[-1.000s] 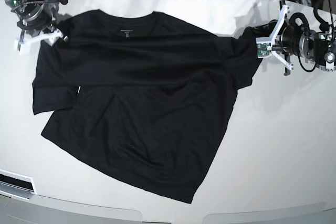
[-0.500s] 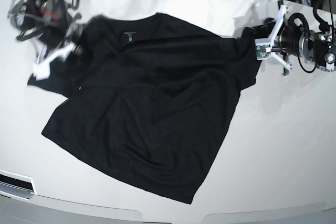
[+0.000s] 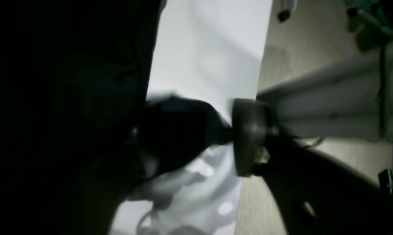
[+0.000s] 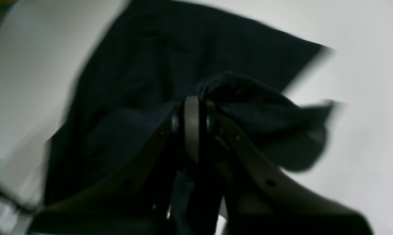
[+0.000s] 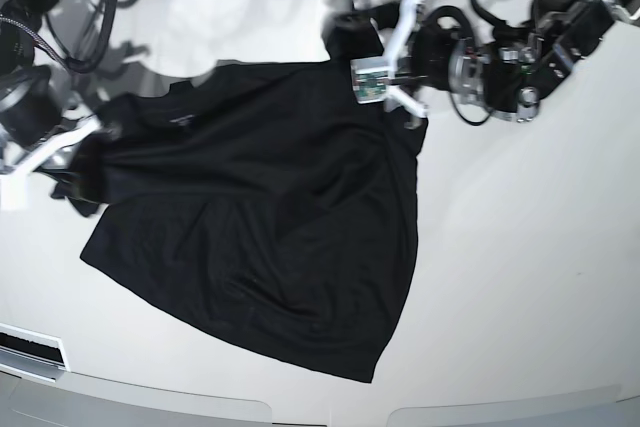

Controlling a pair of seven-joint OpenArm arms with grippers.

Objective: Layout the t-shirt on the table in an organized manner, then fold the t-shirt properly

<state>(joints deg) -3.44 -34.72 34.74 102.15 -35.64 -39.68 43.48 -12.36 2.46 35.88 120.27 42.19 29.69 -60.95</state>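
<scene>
Right gripper (image 4: 192, 129) clenched on black t-shirt (image 5: 270, 227) sleeve, left gripper (image 5: 385, 47) jaws spread at opposite shoulder, white table (image 5: 530, 247) beneath

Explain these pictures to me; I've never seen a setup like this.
This is a two-armed robot working at a white table. One picture looks down from above; the other two come from a camera on each wrist. A black t-shirt lies rumpled on the table. The right arm's fingers, at the overhead view's left, are closed, pinching a bunch of shirt fabric. The left arm's fingers, at the overhead view's right, stand apart with cloth between them; whether they grip it is unclear.
</scene>
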